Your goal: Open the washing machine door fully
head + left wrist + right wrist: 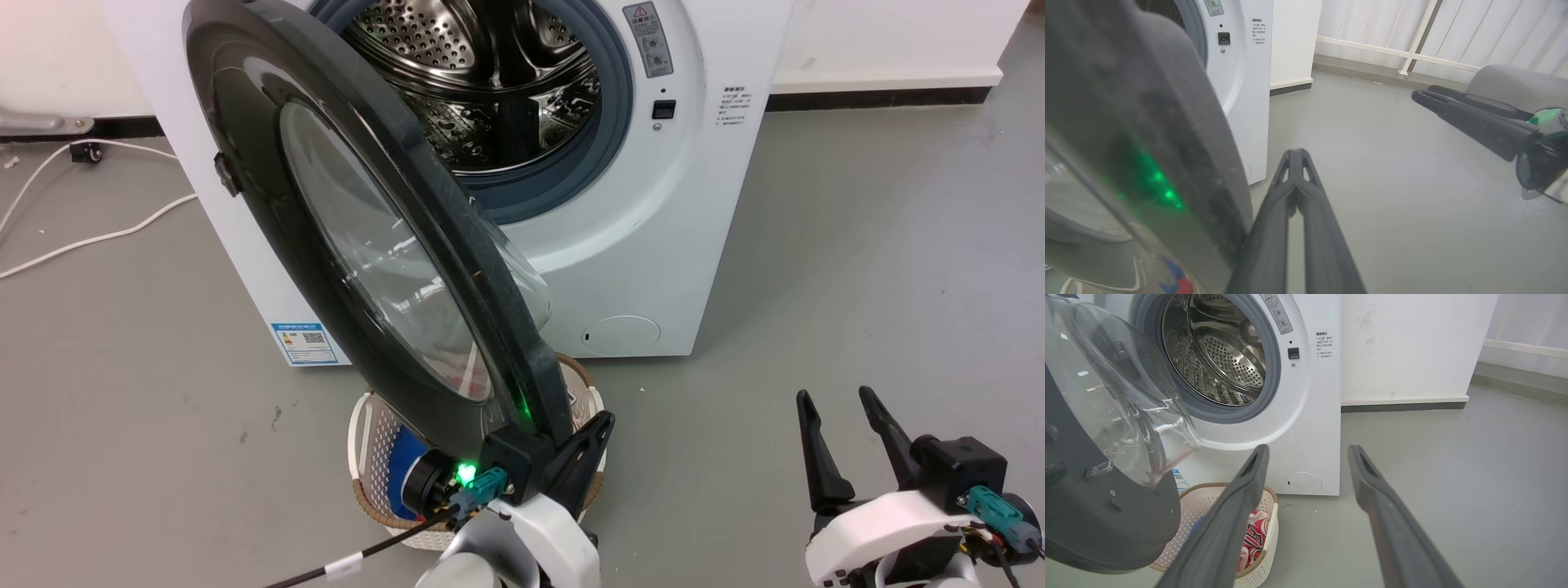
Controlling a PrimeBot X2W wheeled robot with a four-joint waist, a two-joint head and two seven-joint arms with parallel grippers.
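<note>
The washing machine door, glossy black with a clear bulging window, stands about half open, its edge turned toward me. It also appears at the left of the left wrist view and the right wrist view. Behind it the white washing machine shows its steel drum and grey gasket. My left gripper is shut on nothing, and its fingers lie close against the door's lower rim on the machine-facing side. My right gripper hangs open over bare floor at the lower right, apart from the door.
A white laundry basket holding red and white clothes sits on the floor under the door's lower edge. White cables trail across the floor at the left. Grey floor stretches to the right of the machine, bounded by a white wall.
</note>
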